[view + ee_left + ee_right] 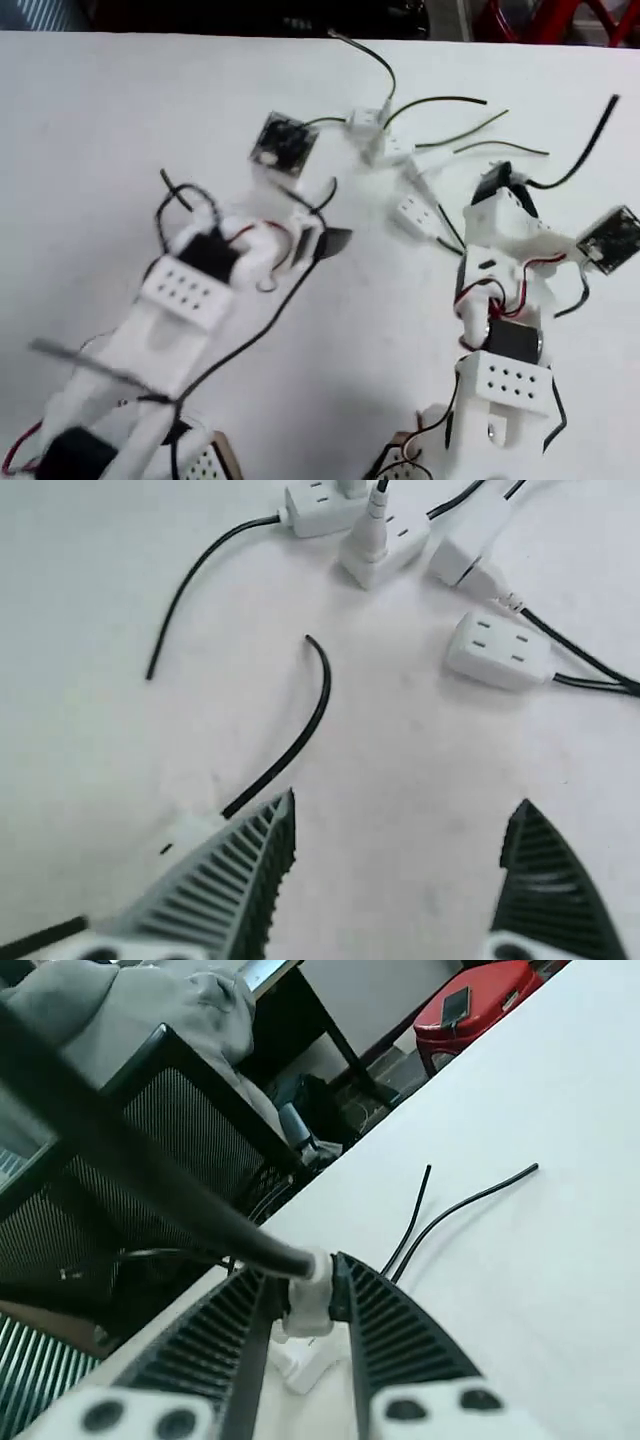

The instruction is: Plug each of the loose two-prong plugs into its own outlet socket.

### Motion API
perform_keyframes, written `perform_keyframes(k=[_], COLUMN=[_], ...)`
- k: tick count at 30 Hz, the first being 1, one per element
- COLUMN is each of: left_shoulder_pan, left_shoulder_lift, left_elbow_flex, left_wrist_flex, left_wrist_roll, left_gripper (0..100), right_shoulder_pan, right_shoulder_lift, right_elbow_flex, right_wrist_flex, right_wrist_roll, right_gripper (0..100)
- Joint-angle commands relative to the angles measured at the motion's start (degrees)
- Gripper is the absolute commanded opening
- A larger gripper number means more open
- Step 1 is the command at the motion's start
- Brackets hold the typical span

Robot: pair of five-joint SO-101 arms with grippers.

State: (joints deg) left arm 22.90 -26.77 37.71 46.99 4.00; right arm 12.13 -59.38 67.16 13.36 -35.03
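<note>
Right gripper [300, 1272]: ribbed fingers clamped on a white moulded plug [305, 1305] with a black cord, centre-right in the high view. Left gripper [405, 820]: ribbed fingers apart, loose plug [190, 830] beside one. Blocky white outlet sockets [413, 210]: upper centre, on a smooth white table [100, 120].

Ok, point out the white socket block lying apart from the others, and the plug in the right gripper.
socket block [497, 646], left wrist view, top face between its slot pairs.
plug [305, 1298], right wrist view, white body at the cable's end.
</note>
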Motion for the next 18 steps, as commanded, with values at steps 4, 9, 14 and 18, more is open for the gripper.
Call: perform_keyframes(k=[4, 9, 14, 18], left_shoulder_pan=[8.3, 10.2, 10.2, 10.6], left_shoulder_lift=[19.9, 34.4, 47.3, 56.0], left_elbow_flex=[-19.3, -31.8, -43.7, -50.7], left_wrist_flex=[-1.2, -1.1, -0.8, -0.8], left_wrist_roll=[11.6, 15.2, 19.3, 19.3], left_gripper=[33, 32, 32, 32], right_shoulder_pan=[2.3, 2.2, 2.2, 2.2], right_shoulder_lift=[-0.1, -0.1, -0.1, -0.1], right_elbow_flex=[-1.8, -1.8, -1.8, -1.8], right_wrist_flex=[-2.1, -2.1, -2.1, -2.1], right_wrist_roll=[-0.9, -0.9, -0.9, -0.9], right_gripper=[1.6, 1.6, 1.6, 1.6])
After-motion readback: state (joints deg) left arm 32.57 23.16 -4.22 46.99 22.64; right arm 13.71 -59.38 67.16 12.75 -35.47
